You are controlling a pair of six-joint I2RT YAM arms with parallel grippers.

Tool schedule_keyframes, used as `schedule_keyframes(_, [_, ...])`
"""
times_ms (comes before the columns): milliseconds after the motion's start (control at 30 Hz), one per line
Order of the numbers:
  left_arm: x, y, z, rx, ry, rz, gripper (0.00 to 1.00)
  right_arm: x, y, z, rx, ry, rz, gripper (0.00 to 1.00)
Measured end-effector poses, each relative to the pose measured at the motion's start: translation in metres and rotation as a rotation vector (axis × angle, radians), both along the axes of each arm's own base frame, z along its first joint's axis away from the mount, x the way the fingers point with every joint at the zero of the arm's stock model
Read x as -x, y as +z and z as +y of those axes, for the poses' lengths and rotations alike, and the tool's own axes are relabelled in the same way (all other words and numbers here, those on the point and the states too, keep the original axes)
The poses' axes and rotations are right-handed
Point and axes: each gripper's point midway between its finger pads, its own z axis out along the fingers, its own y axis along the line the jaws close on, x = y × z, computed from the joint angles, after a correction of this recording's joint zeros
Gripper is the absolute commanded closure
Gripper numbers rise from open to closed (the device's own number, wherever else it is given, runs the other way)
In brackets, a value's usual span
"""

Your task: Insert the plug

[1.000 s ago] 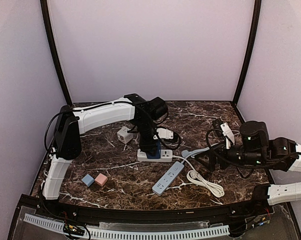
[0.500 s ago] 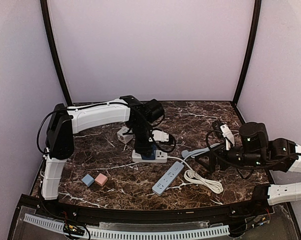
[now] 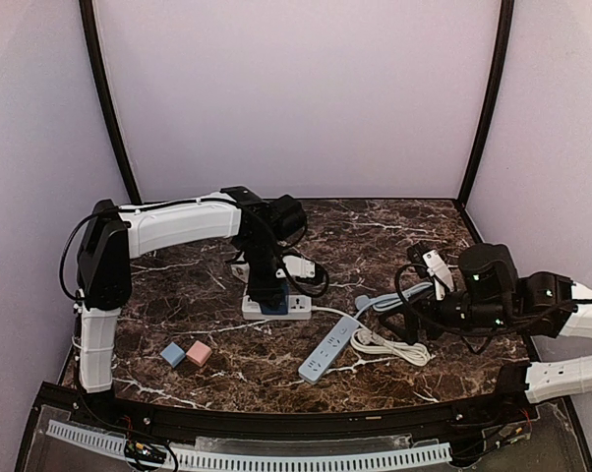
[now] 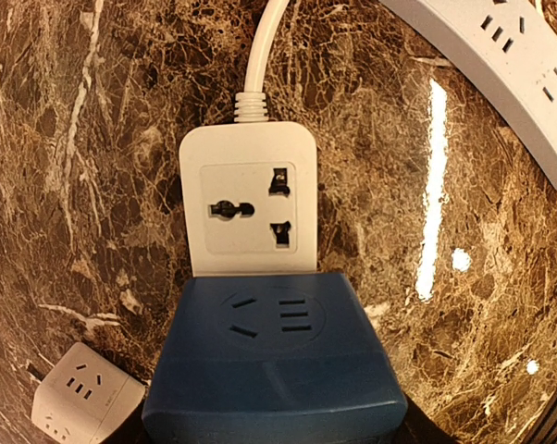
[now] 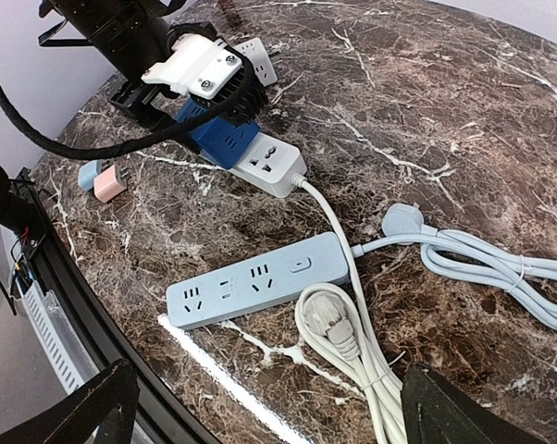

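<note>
A dark blue adapter plug [image 4: 274, 361] sits on the middle of a white power strip [image 4: 249, 199], whose far socket is uncovered. My left gripper [image 3: 266, 287] is shut on the blue adapter [image 3: 272, 306], pressing down from above; its fingers are hidden in the left wrist view. The right wrist view shows the adapter [image 5: 218, 139] on the strip [image 5: 274, 166] under the left gripper [image 5: 195, 79]. My right gripper [image 5: 278, 407] is open and empty, hovering above a light blue power strip [image 5: 260, 277] and a coiled white cable with its plug [image 5: 334, 319].
A white cube adapter [image 4: 84, 402] lies just behind the strip. A small blue block [image 3: 173, 354] and a pink block [image 3: 199, 353] lie near the front left. The light blue strip's plug [image 5: 403, 220] and bundled cord lie on the right.
My left arm has moved left, and the white strip with the blue adapter on it has slid left with it. My right arm has shifted a little left.
</note>
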Motion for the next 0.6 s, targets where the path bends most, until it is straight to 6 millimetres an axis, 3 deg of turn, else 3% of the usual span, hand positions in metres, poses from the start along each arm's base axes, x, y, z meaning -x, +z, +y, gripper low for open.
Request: schedule_keyframes(600, [-0.0017, -0.0006, 0.0000, 0.005, 0.025, 0.000, 0.99, -0.0006, -0.0044, 0.0013, 0.014, 0.001, 0.007, 0.01])
